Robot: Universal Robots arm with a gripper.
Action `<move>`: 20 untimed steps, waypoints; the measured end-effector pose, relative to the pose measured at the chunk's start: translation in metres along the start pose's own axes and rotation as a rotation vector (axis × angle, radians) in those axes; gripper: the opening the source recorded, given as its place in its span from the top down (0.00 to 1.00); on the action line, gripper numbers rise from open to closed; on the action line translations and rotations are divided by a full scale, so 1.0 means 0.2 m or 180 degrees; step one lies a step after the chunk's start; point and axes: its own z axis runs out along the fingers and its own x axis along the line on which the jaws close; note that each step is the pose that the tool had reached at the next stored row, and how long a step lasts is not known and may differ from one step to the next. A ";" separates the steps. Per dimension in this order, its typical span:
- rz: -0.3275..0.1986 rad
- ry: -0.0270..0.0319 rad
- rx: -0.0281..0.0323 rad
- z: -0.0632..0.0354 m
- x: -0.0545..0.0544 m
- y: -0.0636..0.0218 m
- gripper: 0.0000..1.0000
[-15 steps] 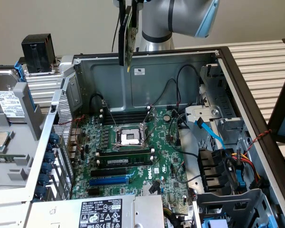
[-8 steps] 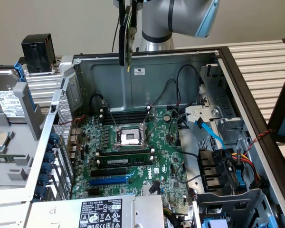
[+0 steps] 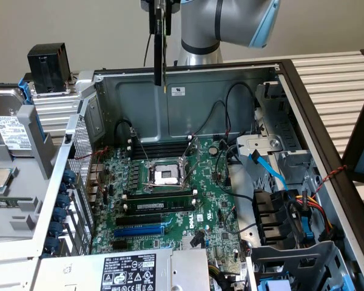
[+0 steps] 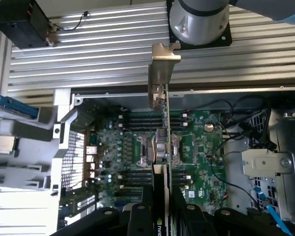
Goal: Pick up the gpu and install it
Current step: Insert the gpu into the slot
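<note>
Wide shot first: the open computer case point(image 3: 188, 79) lies flat, motherboard point(image 3: 212, 200) bare inside, and the arm point(image 3: 200, 24) is parked high over the case's far wall. And there's the gpu point(image 3: 160, 54), up in the air and edge-on, hanging lengthwise from the gripper point(image 3: 161, 15), well clear of the board.

Down the wrist view, the fingers point(image 4: 140, 219) are clamped on the card's near end, one pressed to each face. The gpu point(image 4: 163, 147) runs straight out from between them, with its silver bracket point(image 4: 163, 64) at the far tip.

So the pick-up looks done, and this reads as the carry stage of the install, with nothing seated yet. The expansion slots point(image 3: 139, 225) sit on the board's lower part in the exterior view, well apart from the card.

Seating it would, I'd say, call for careful lining up: connector edge square to a slot, bracket toward the perforated rear wall point(image 3: 79, 157) on the exterior view's left.
</note>
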 end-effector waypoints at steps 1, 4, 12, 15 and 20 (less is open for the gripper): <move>-0.0057 0.0012 0.0005 0.001 0.00 0.000 0.74; -0.0226 0.0049 0.0018 0.002 0.00 -0.001 0.74; -0.0678 0.0146 0.0055 0.005 0.00 -0.001 0.74; -0.0848 0.0183 0.0069 0.006 0.00 -0.001 0.74; -0.1131 0.0244 0.0092 0.008 0.00 -0.002 0.74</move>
